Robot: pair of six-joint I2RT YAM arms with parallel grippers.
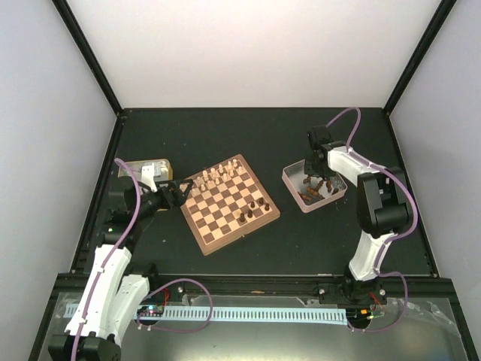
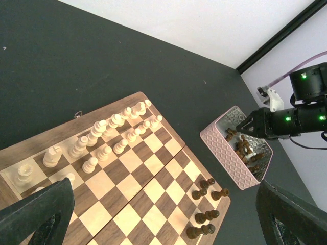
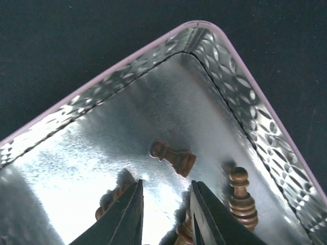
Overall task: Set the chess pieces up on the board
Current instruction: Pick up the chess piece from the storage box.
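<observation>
The board (image 1: 229, 203) lies mid-table, with pale pieces (image 2: 110, 132) ranked along its far-left side. Right of it, inside the pinkish tin (image 2: 225, 153), the right gripper (image 3: 166, 204) is held narrow with nothing clamped. The left gripper (image 1: 179, 194) is spread wide. The lying dark pawn (image 3: 173, 157) could be skidded aside, or 1 lying neighbour (image 3: 241, 196) nudged.

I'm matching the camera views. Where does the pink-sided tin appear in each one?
Top external: pink-sided tin, right of centre, beside the chessboard.
Left wrist: tin, middle right.
Right wrist: tin fills the frame.
Shared landmark: right gripper reaching into it.
</observation>
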